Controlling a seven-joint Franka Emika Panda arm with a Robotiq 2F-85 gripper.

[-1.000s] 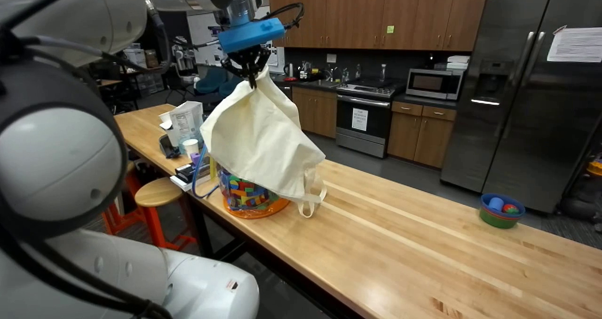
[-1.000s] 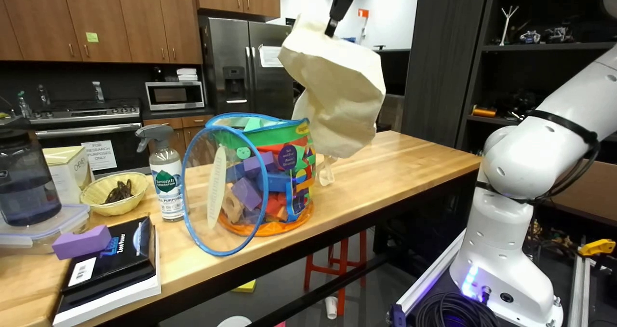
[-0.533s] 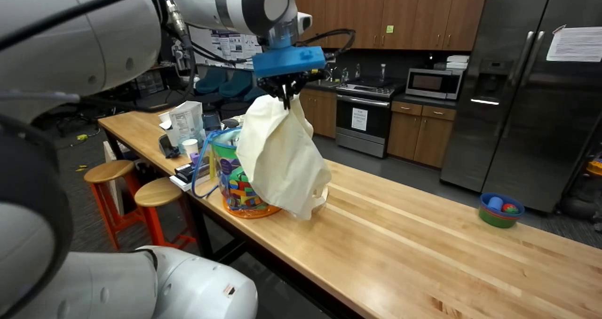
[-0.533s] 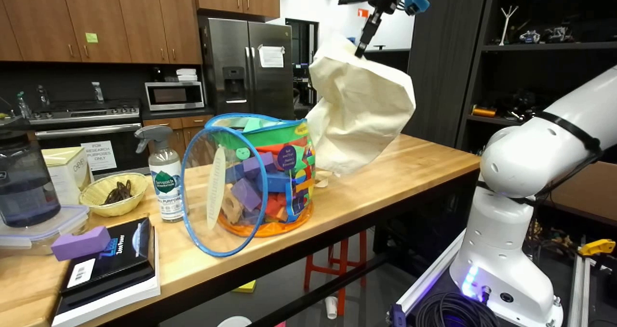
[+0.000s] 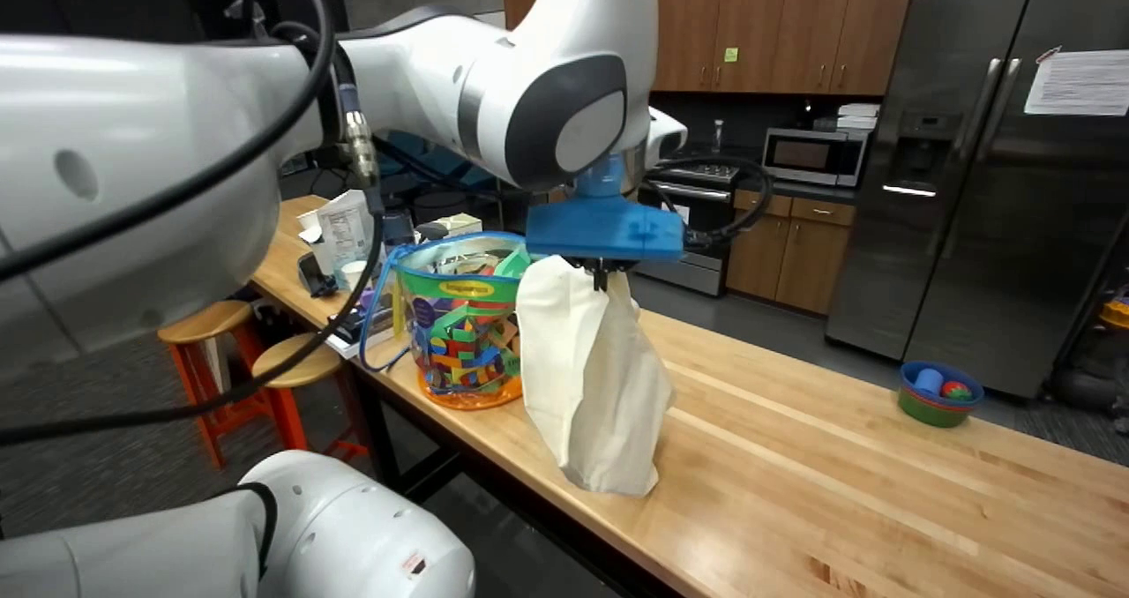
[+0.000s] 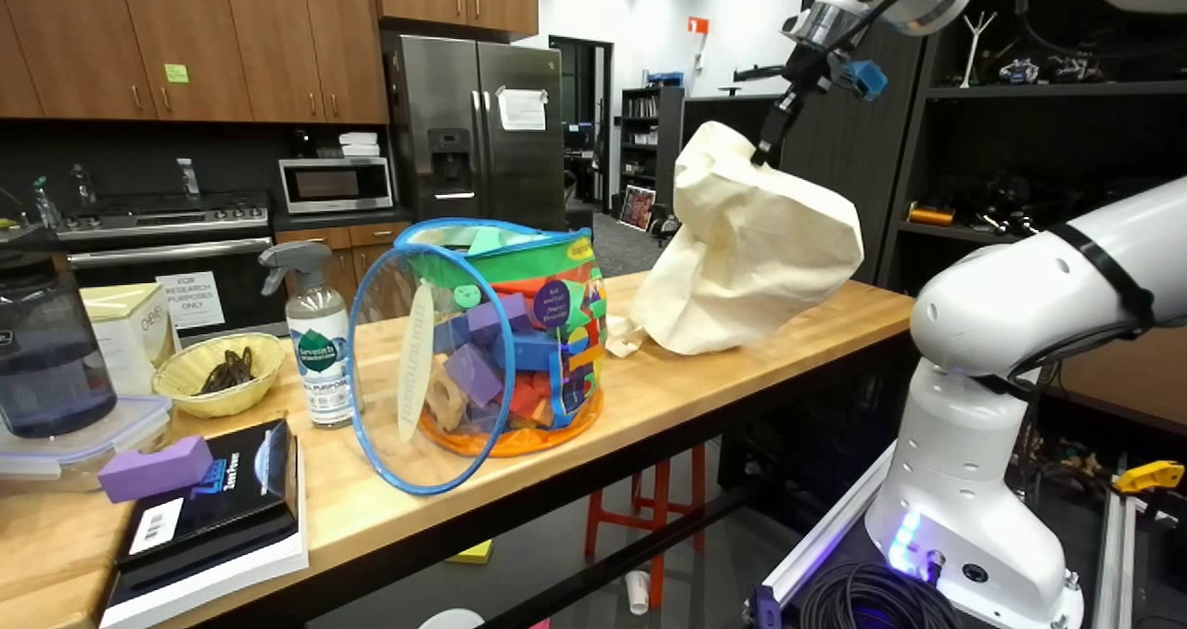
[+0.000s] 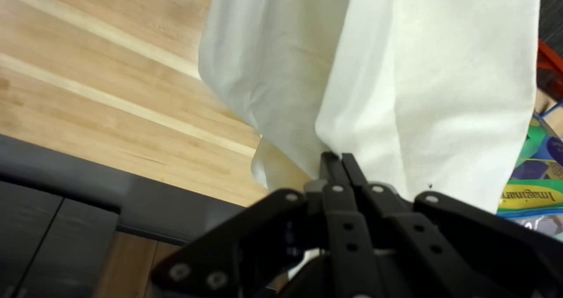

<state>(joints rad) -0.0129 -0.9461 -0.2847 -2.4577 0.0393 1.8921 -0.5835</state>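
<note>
A cream cloth bag (image 5: 595,395) hangs in loose folds from my gripper (image 5: 601,282), which is shut on its upper edge. In an exterior view the bag (image 6: 756,249) bulges to one side, and its lower end and a strap (image 6: 626,337) appear to rest on the table. From the wrist view, the gripper (image 7: 338,156) has its fingertips pressed together on a fold of the bag (image 7: 448,91). Close beside the bag stands a clear round toy bucket (image 5: 467,342) full of coloured foam blocks, its round lid (image 6: 431,369) hanging open. Whatever the bag contains is hidden.
Nested bowls (image 5: 935,408) with small toys stand at the far end of the wooden table (image 5: 794,474). Past the bucket are a spray bottle (image 6: 320,351), a wicker basket (image 6: 209,388), books (image 6: 213,508) and a purple block (image 6: 158,467). Stools (image 5: 300,369) stand by the table's edge.
The gripper has carried the bag down and sideways, away from the bucket. More of the bucket shows now, and the bag's lower end has come down to the tabletop.
</note>
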